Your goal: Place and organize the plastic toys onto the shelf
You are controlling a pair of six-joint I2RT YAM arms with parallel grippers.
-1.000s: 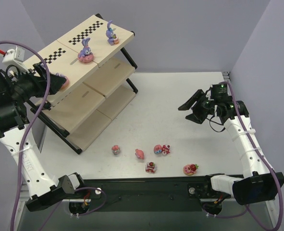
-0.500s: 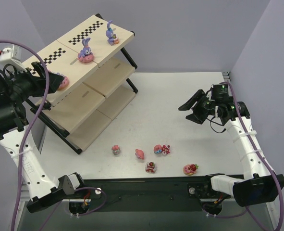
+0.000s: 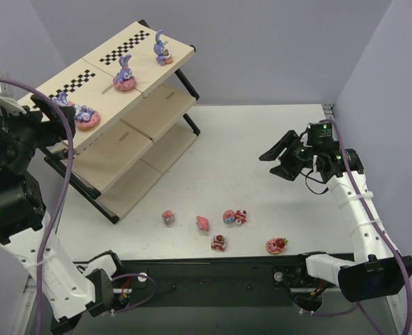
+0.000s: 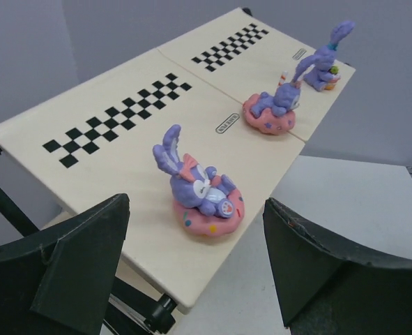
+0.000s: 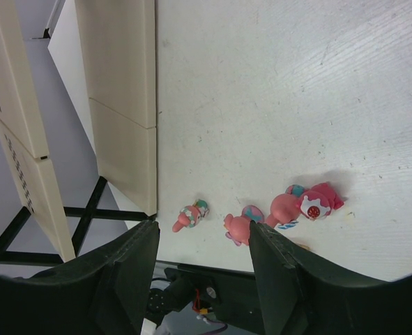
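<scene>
The shelf (image 3: 146, 105) stands slanted at the back left. Three purple bunnies sit on its checkered top board (image 4: 115, 150): a near one (image 3: 86, 116) (image 4: 204, 197) and a middle one (image 3: 124, 75) (image 4: 274, 110) on pink donut bases, and a far one (image 3: 162, 50) (image 4: 324, 70) without. My left gripper (image 3: 58, 124) (image 4: 197, 209) is open and empty, a short way back from the near bunny. Several pink toys (image 3: 203, 223) (image 5: 240, 225) lie on the table near the front. My right gripper (image 3: 275, 162) (image 5: 204, 237) is open and empty, high above the table at the right.
A strawberry-topped pink toy (image 3: 277, 245) lies apart at the front right. The shelf's two lower boards (image 5: 125, 105) slope towards the table. A black rail (image 3: 212, 269) runs along the near edge. Grey walls close in the back and the right.
My left gripper has let go of the near bunny on the top board and drawn back to the left, now open. The right arm has hardly moved.
</scene>
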